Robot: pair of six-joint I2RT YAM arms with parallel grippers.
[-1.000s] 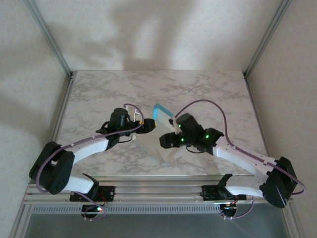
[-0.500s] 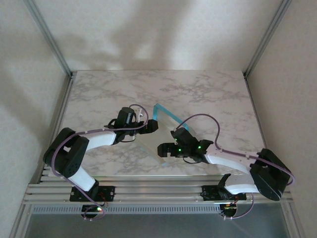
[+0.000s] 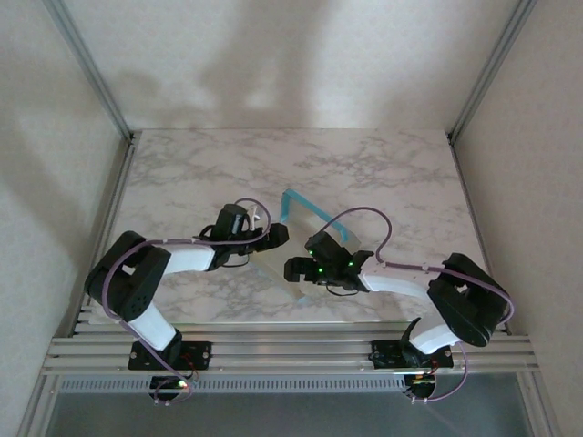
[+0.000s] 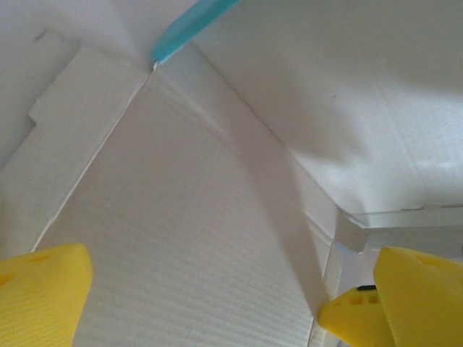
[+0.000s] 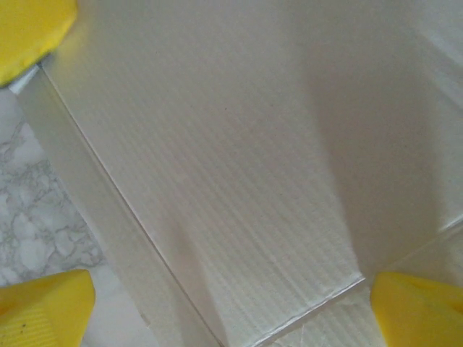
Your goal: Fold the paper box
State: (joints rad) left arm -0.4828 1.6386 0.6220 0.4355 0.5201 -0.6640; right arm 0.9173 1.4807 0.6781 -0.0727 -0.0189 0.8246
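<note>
One paper box (image 3: 276, 264) is lying half open a little below the middle of the top view, on the marble table (image 3: 410, 182). It is sitting between the two arms, and its pale face is turning up. One thin turquoise edge is running along its upper right side.

The left claw (image 3: 276, 234) is reaching in from the left and is meeting the upper left edge of the box. The right claw (image 3: 290, 269) is reaching in from the right, at the lower right edge of the box.

In the left wrist view, the left claw (image 4: 210, 303) is standing open. Its two yellow fingertips (image 4: 40, 289) are sitting far apart in the lower corners, and the white card (image 4: 181, 202) with its creases is spreading between them. One turquoise strip is showing at the top.

In the right wrist view, the right claw (image 5: 231, 318) is also standing open, with two yellow fingertips (image 5: 43, 307) in the lower corners. The white card (image 5: 239, 144) is lying across the frame, and the table (image 5: 36, 217) is showing at the left. A third yellow piece (image 5: 29, 25) is sitting in the upper left corner; I cannot tell what it belongs to.
</note>
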